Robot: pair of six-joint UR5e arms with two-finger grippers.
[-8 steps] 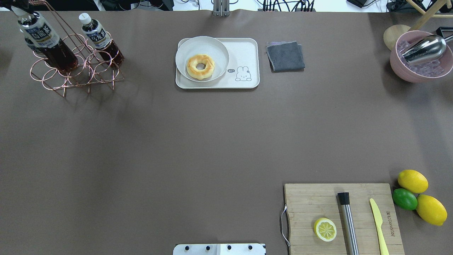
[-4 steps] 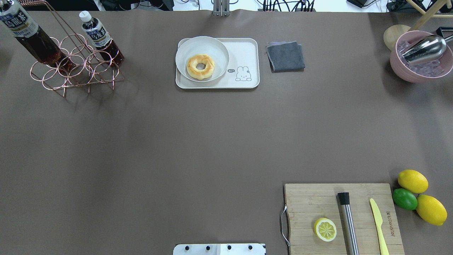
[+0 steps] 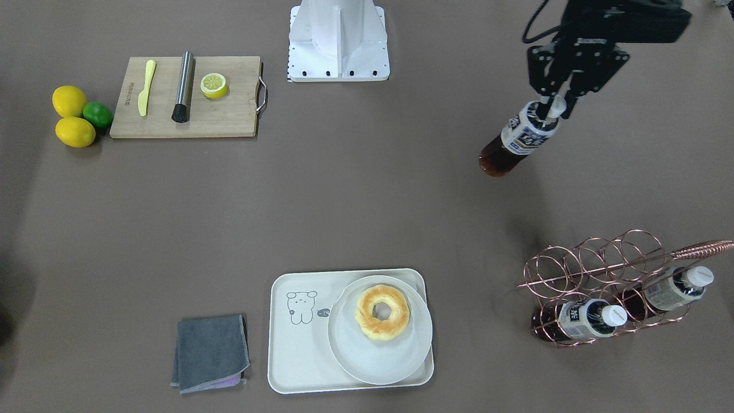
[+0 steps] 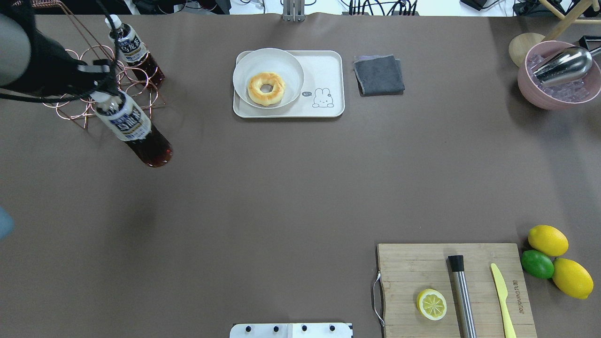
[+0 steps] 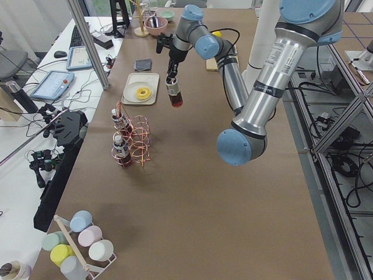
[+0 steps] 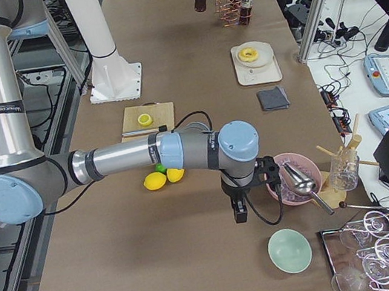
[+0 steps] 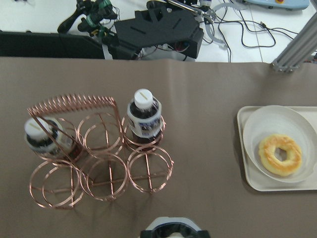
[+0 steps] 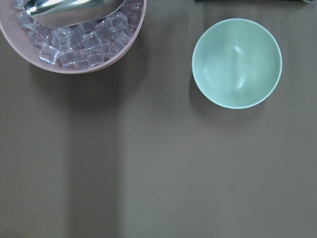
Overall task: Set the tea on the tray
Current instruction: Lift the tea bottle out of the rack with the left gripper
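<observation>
At the far left of the overhead view, the left gripper (image 4: 99, 91) has its fingers closed on the white-capped top of the tea (image 4: 134, 130), which hangs below it, clear of the table (image 4: 281, 188) and near the copper wire rack (image 3: 602, 269), where two more bottles (image 3: 579, 321) stand. The held bottle looks full, so I judge it fairly heavy for its size, its plastic smooth and slippery. Held only at the top it may swing, and the liquid will slosh. The cap and neck seem a sound place to hold, being the stiffest part, where the thin walls might dent. Further right, well apart from the bottle, lies the tray (image 4: 324, 65), its left part taken by a round plate (image 4: 286, 63) with a doughnut (image 4: 266, 88). The bare strip by the small line drawing (image 4: 323, 97) looks the only room, and the narrow base could tip if it lands on the plate's edge. Just right of the tray is a folded grey cloth (image 4: 379, 74), then a pink bowl (image 4: 528, 91) of ice (image 4: 563, 91) at the far right, with a wooden cutting board (image 4: 408, 267) nearer the robot. The right gripper (image 6: 238, 215) shows only in the right side view, near that bowl, and whether its fingers are apart or together cannot be told.
</observation>
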